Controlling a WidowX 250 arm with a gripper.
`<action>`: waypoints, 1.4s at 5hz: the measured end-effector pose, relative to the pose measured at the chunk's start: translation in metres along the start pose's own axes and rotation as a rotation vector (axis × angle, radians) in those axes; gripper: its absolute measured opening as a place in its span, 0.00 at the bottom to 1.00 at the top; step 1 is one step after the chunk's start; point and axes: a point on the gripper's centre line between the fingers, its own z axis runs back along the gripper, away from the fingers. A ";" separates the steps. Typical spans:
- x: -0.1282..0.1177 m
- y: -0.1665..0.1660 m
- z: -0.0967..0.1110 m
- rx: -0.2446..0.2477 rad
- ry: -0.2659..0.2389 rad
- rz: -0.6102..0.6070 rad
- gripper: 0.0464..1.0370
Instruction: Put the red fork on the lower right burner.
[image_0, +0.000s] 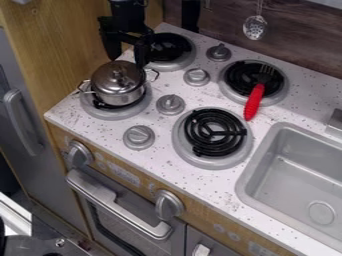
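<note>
The black gripper (127, 56) hangs at the upper left, just above and behind the lidded pot, with its two fingers apart and nothing visible between them. Far to its right, the red fork (254, 99) lies across the upper right burner (234, 80). Its dark tines rest over the black coil, and its red handle points toward the front, past the burner's rim. The lower right burner (215, 132) has a bare black coil inside a grey ring, in front of and left of the fork's handle.
A silver lidded pot (119, 84) stands on the lower left burner. Behind it is the upper left burner (169, 48), partly covered by the arm. Grey knobs (170, 104) stick up between the burners. A grey sink (300, 175) lies right; a slotted spoon (255, 27) hangs behind.
</note>
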 end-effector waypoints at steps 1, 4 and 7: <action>-0.006 -0.004 -0.017 -0.024 0.045 0.003 0.96; 0.025 -0.102 -0.017 0.022 0.044 -0.180 0.96; 0.048 -0.175 -0.063 -0.031 0.058 0.044 0.96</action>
